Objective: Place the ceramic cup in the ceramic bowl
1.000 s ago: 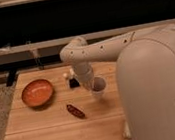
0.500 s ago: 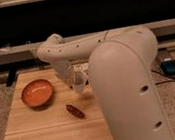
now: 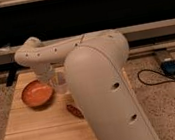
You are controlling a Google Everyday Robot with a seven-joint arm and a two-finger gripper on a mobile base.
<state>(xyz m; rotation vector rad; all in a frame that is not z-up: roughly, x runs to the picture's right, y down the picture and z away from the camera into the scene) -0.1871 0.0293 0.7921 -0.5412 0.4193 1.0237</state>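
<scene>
The ceramic bowl [image 3: 36, 92], wide, shallow and orange-red, sits on the left part of the wooden table [image 3: 37, 139]. The small white ceramic cup [image 3: 60, 83] hangs just off the bowl's right rim, a little above the table. My gripper [image 3: 55, 80] is at the end of the white arm [image 3: 38, 55], which reaches in from the right and bends down. It is shut on the cup. The arm's large near segment [image 3: 104, 87] hides the right part of the table.
A small dark red oblong item [image 3: 74, 110] lies on the table, in front of the cup and half hidden by the arm. A dark ledge runs behind the table. Cables and a blue box [image 3: 171, 66] lie on the floor at the right.
The arm has swung left with the cup in the gripper, from the table's middle to just beside the bowl's right rim. The bowl and red item have not moved.
</scene>
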